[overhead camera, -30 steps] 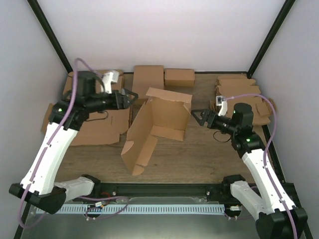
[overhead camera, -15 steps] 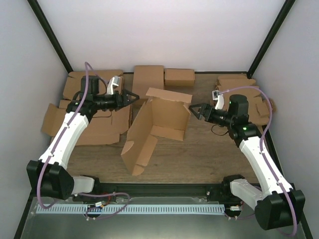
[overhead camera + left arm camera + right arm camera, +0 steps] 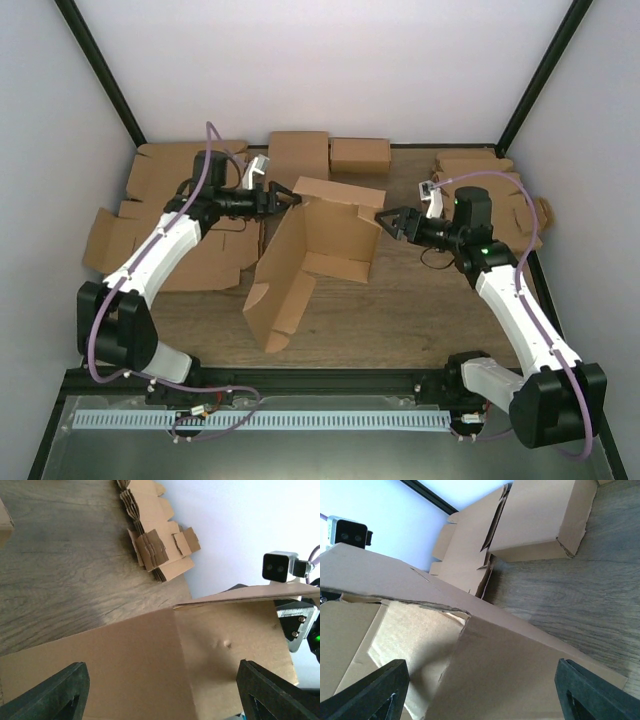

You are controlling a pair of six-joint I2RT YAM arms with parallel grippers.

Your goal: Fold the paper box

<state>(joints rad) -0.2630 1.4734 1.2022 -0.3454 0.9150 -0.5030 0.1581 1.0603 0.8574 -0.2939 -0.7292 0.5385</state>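
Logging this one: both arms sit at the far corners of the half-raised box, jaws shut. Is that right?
Not quite: the jaws are open, not shut. Both wrist views show the fingers spread wide, with a wall of the box between them. The rest holds.

You work on a brown wooden table (image 3: 420,310). In its middle stands the paper box (image 3: 325,250) — plain brown cardboard, only partly raised, with one long side leaning out toward the near left. To the left of it, flat cardboard sheets (image 3: 190,260) lie spread and overlapping, reaching the left wall. At the far edge you see two closed boxes side by side: a bigger box (image 3: 298,160) and, just to its right, a smaller box (image 3: 360,154). In the far right corner lies a stack of small cardboard blanks (image 3: 495,190) — its edges are uneven.
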